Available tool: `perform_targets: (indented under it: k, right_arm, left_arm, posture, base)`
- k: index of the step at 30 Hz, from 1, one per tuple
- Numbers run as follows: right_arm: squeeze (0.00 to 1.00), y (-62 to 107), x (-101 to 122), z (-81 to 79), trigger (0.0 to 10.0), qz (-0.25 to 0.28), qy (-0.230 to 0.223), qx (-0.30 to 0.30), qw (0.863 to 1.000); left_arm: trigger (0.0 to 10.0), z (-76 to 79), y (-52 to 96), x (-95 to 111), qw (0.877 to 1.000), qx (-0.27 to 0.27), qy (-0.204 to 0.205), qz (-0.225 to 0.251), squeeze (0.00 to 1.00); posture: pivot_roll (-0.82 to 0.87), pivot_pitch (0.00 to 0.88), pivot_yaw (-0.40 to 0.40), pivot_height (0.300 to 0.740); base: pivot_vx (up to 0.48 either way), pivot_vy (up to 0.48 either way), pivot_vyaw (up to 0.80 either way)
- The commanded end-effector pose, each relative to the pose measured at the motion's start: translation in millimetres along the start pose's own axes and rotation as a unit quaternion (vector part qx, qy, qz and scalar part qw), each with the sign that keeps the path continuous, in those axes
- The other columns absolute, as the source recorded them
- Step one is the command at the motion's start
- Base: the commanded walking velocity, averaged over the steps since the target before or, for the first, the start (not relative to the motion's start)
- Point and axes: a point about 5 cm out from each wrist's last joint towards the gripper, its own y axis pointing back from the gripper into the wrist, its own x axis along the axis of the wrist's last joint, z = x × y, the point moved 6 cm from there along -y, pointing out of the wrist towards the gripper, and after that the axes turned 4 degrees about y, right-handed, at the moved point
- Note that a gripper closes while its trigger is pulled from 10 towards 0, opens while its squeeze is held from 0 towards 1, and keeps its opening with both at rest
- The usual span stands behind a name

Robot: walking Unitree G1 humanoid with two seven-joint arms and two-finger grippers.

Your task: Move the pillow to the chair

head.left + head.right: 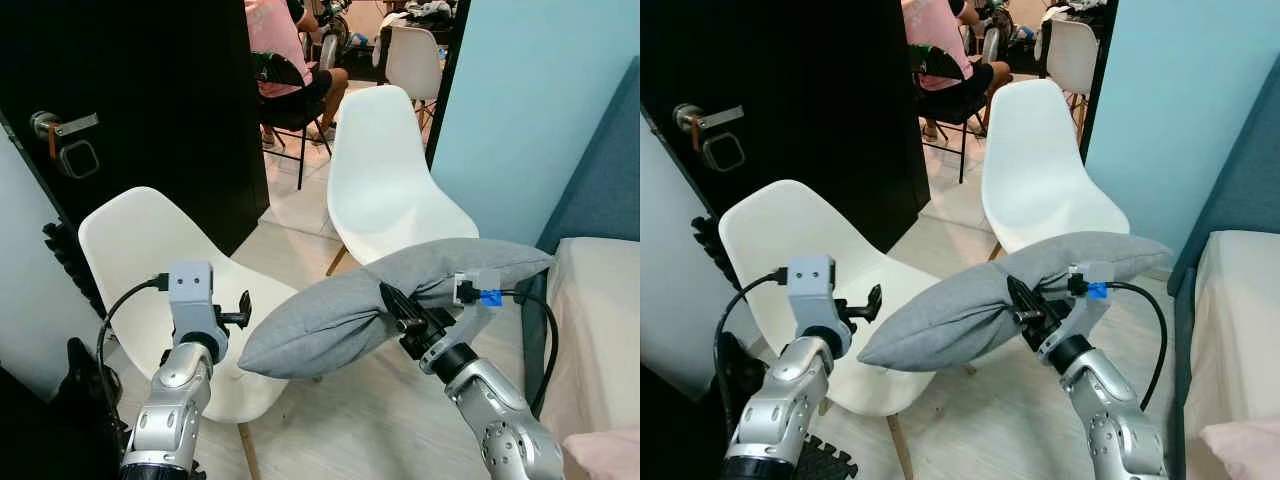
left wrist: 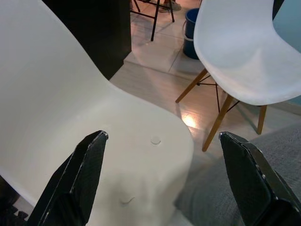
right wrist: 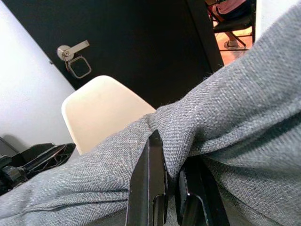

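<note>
Carrying the grey pillow point(image 1: 350, 310) in air, right gripper point(image 1: 398, 308) fingers clamped on its middle; hanging just beside the near white chair point(image 1: 140, 250), long axis crosswise; left gripper point(image 2: 164, 181) fingers spread apart over the seat.

This looks like a room in a lived-in home: pale tiled floor point(image 1: 300, 210), a light blue wall point(image 1: 530, 110) and a black door point(image 1: 150, 100) with a lever handle point(image 1: 65, 125) ahead of the left gripper point(image 2: 162, 179). Two white moulded shell chairs stand on it, the near chair point(image 1: 150, 290) just beneath that gripper and the far chair point(image 1: 385, 180) beyond the right gripper point(image 1: 400, 310), with a padded blue bed edge point(image 1: 600, 190) and pale mattress point(image 1: 600, 310) beside the right arm. Past the open doorway a person point(image 1: 285, 60) sits on a dark chair among more white chairs and household clutter.
</note>
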Motion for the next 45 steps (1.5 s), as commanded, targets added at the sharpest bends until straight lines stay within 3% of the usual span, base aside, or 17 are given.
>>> perform_targets:
  k: [1, 22, 36, 45]
  right_arm:
    - [0.0, -2.0, 14.3, -5.4, 10.0, 0.029, 0.012, 0.014, 0.999]
    - [0.0, -2.6, 11.5, -6.6, 10.0, 0.028, 0.01, 0.016, 0.999]
    - [0.0, -2.7, 11.6, -9.0, 10.0, 0.026, 0.009, 0.022, 0.999]
    - [0.0, -3.5, 10.7, -11.6, 10.0, 0.02, 0.026, 0.028, 0.999]
  left_arm:
    - [10.0, -3.1, -0.2, -3.4, 1.0, 0.0, -0.01, -0.009, 0.0]
    - [10.0, 0.0, -0.9, -5.9, 1.0, -0.017, -0.023, -0.014, 0.0]
    - [10.0, 0.5, -1.5, -5.2, 0.999, -0.019, -0.023, -0.012, 0.0]
    - [10.0, -0.7, -1.7, -3.4, 1.0, -0.015, -0.013, -0.01, 0.0]
  posture:
    - [-0.06, 0.017, 0.015, 0.74]
    - [-0.06, 0.007, 0.021, 0.74]
    - [-0.06, 0.013, 0.02, 0.74]
    - [-0.06, 0.019, 0.019, 0.74]
  base:
    - [0.0, 0.0, 0.55]
    - [0.0, 0.0, 0.55]
    - [0.0, -0.462, 0.43]
    - [0.0, 0.0, 0.7]
